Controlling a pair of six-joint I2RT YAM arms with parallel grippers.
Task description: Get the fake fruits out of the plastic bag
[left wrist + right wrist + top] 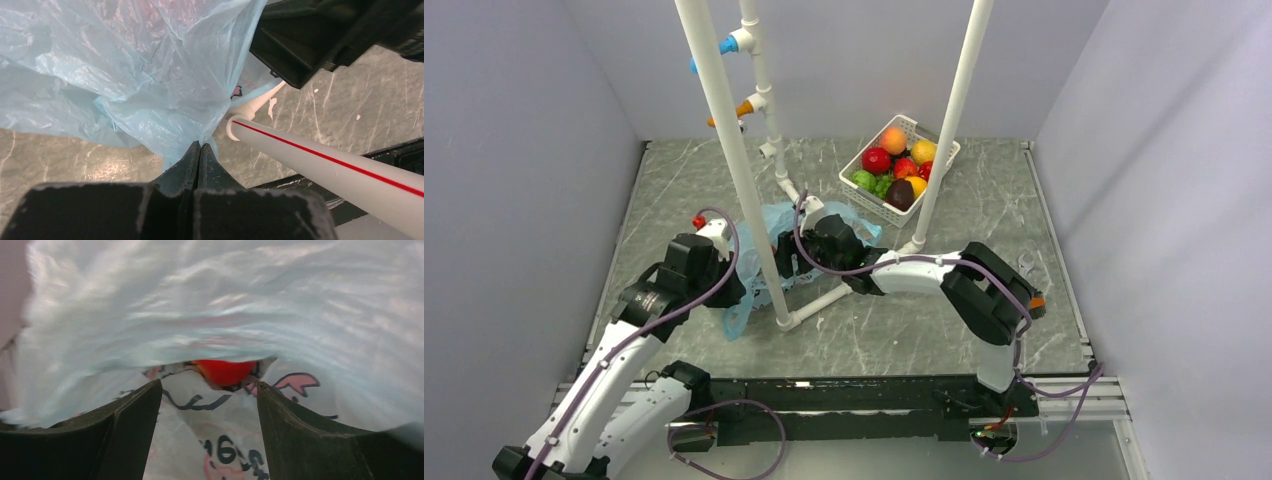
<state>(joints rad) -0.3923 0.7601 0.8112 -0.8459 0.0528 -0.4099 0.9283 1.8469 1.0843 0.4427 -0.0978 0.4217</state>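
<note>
Plastic bag, light blue and crinkly, lies on the grey marbled table left of the middle. In the top view the slanted left pole of a white pipe frame partly hides it. The two arms meet at the bag, one from each side.

The left gripper is at the left side of the bag. Its jaws are pressed together, and a fold of the thin blue film is pinched between the tips. From this fold the film spreads upward. Just to the right of it, a white pipe with a thin red line rises from the table.

The right gripper reaches in from the right side. Its jaws stand wide apart and hold nothing. They point at the white panel of the bag, which has pink and black print. Beyond the tips, under a hanging fold of film, one red fake fruit is visible. It is between the two fingers in direction, but they do not touch it. Whether more fruits are inside I cannot tell.

On the far side of the table, right of the bag and close to it, a white slotted basket holds red, orange, green and dark fruits.
</note>
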